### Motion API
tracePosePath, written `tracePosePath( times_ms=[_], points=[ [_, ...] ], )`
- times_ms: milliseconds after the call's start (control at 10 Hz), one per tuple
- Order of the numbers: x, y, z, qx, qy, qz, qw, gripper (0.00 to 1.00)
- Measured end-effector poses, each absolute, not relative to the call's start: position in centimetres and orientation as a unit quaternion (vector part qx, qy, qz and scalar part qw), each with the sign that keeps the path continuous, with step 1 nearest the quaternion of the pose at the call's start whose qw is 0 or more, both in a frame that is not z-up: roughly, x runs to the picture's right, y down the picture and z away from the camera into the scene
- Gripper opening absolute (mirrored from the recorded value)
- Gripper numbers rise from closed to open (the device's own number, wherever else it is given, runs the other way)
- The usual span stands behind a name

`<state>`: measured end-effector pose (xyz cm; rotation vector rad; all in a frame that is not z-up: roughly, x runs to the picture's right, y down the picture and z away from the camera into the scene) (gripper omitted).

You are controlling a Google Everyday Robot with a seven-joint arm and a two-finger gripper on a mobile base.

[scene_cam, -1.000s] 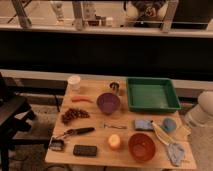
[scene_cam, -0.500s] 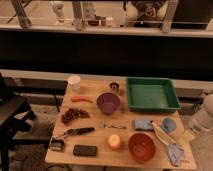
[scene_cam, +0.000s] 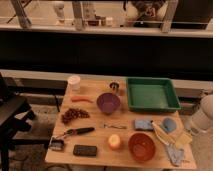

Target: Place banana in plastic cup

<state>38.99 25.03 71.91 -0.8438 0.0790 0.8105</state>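
A wooden counter [scene_cam: 97, 137] seen from above and in front, with a dark wall and a railing behind it. Compared with a second ago, nothing on the counter has shifted. Only my white arm [scene_cam: 202, 116] at the right edge has changed, sitting slightly lower and closer to the frame's edge than before. My tool is in view above the counter's right front part, near the banana, and its fingers are spread wide.

The banana [scene_cam: 161, 133] lies flat on the counter's right front part. It is a slim, pale-yellow shape, and its long axis runs diagonally. One end points back and left toward a flat blue sponge [scene_cam: 143, 124]. The other end points forward and right toward a crumpled bluish cloth [scene_cam: 175, 154]. I cannot tell which end is the stem.

The plastic cup [scene_cam: 169, 125], small and light blue, stands upright just beside the banana on its right, between the banana and my arm. The pale yellow pad [scene_cam: 183, 139] just right of the banana's front end is one of my tool's fingers, held above the counter.

An orange bowl [scene_cam: 141, 146] sits near the banana's left. A green tray [scene_cam: 151, 93] is at the back right, with a purple bowl [scene_cam: 108, 102] to its left. A carrot [scene_cam: 81, 99] and a white cup [scene_cam: 74, 81] are at the back left.
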Motion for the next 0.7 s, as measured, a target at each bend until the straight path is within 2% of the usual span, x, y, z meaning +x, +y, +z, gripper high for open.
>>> tracePosePath(
  times_ms=[700],
  points=[
    [36.3,26.7,72.7,-0.438,0.006,0.362,0.823,0.80]
  ],
)
